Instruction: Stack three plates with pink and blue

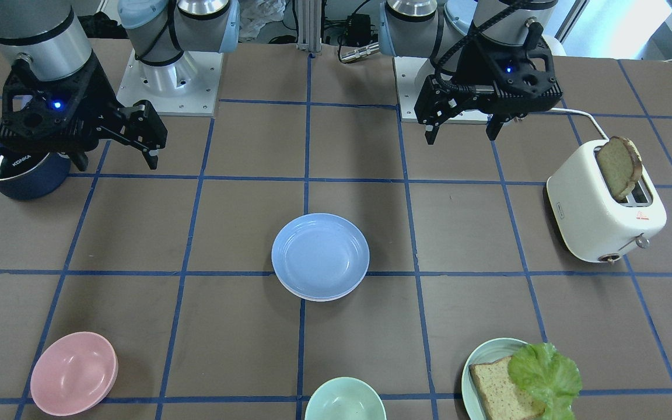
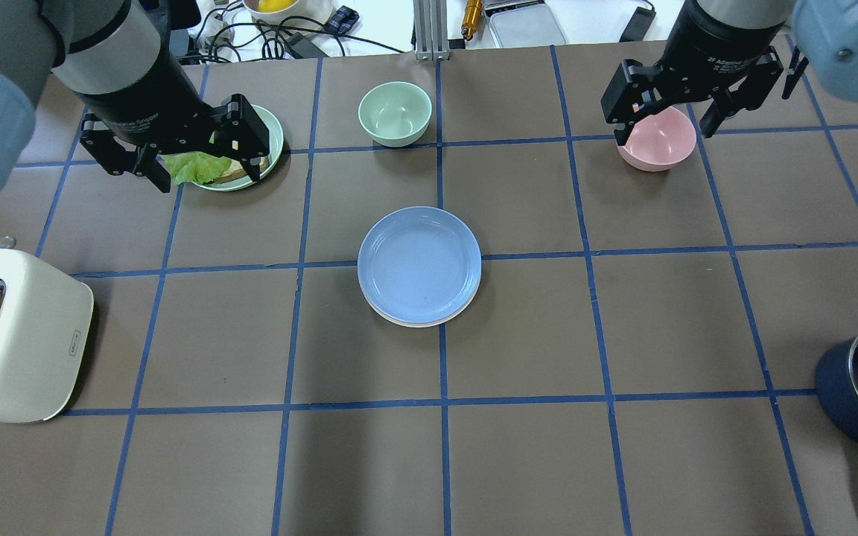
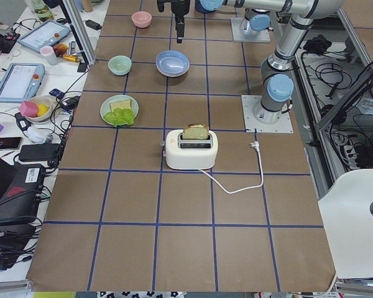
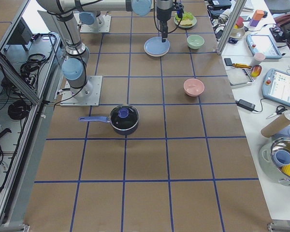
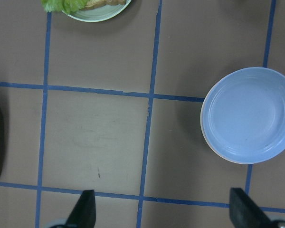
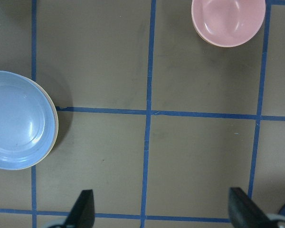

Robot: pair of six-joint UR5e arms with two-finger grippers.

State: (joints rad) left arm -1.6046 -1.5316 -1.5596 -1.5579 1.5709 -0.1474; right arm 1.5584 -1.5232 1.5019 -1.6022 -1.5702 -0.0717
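Overhead exterior shows me the plates (image 2: 419,266) stacked at worktop (image 2: 623,335) centre, light blue uppermost. Left end effector (image 2: 205,173) at ten o'clock, right end effector (image 2: 665,137) at two; both spread wide, empty.

Centre frame: light blue plate (image 2: 419,264) tops a stack (image 2: 418,324), a pale rim peeking out at its lower edge. Upper left: left gripper (image 2: 205,170), jaws spread, hangs over a green plate (image 2: 278,136) with lettuce (image 2: 192,168). Upper right: right gripper (image 2: 665,130), jaws spread, above a pink bowl (image 2: 656,145). Green bowl (image 2: 395,113) top centre; toaster (image 2: 27,342) at left edge; dark pot (image 2: 857,398) lower right.
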